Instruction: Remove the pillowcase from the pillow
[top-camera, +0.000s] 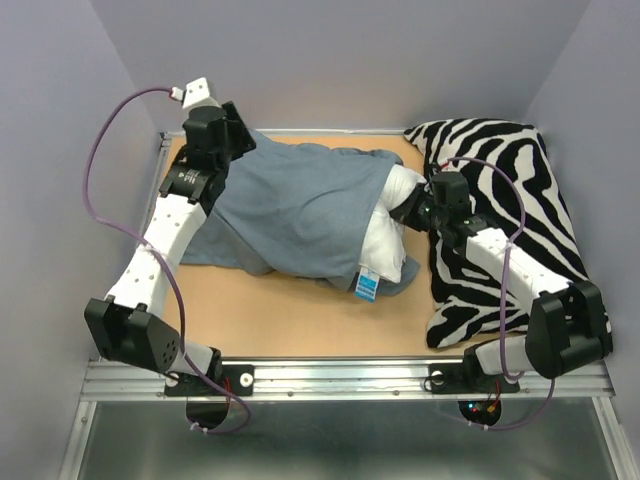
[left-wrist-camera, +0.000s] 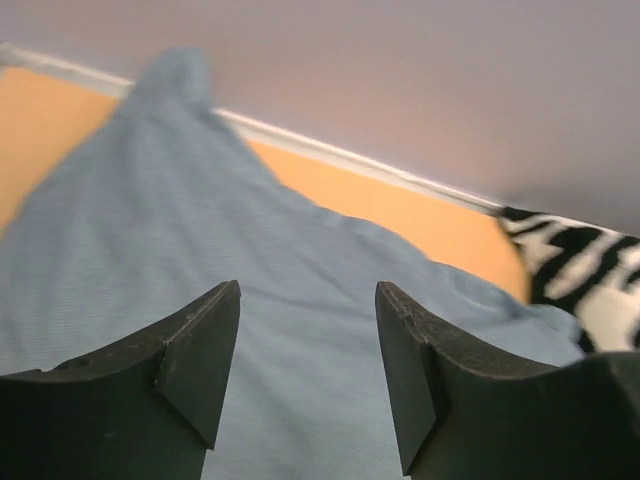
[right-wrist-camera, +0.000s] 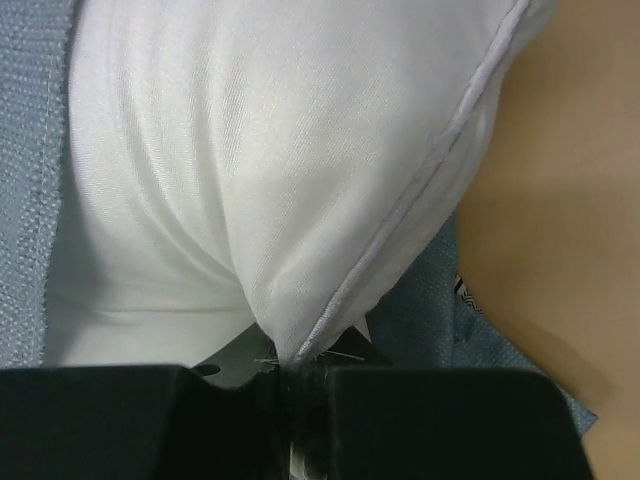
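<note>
The pillowcase (top-camera: 295, 205) lies across the middle of the table, dull blue side up, and covers most of the pillow (top-camera: 385, 245). The pillow's white right end sticks out of the case, with a small blue tag (top-camera: 366, 285) at its near edge. My right gripper (top-camera: 412, 212) is shut on the pillow's seamed corner (right-wrist-camera: 300, 345), as the right wrist view shows. My left gripper (top-camera: 232, 135) is open and empty above the pillowcase's far left part (left-wrist-camera: 300, 330), with blue cloth showing between its fingers (left-wrist-camera: 200, 350).
A black-and-white zebra-print cushion (top-camera: 500, 215) lies along the right side of the table under my right arm; it also shows in the left wrist view (left-wrist-camera: 590, 270). Grey walls close in the table on three sides. Bare orange tabletop (top-camera: 290, 315) shows near the front.
</note>
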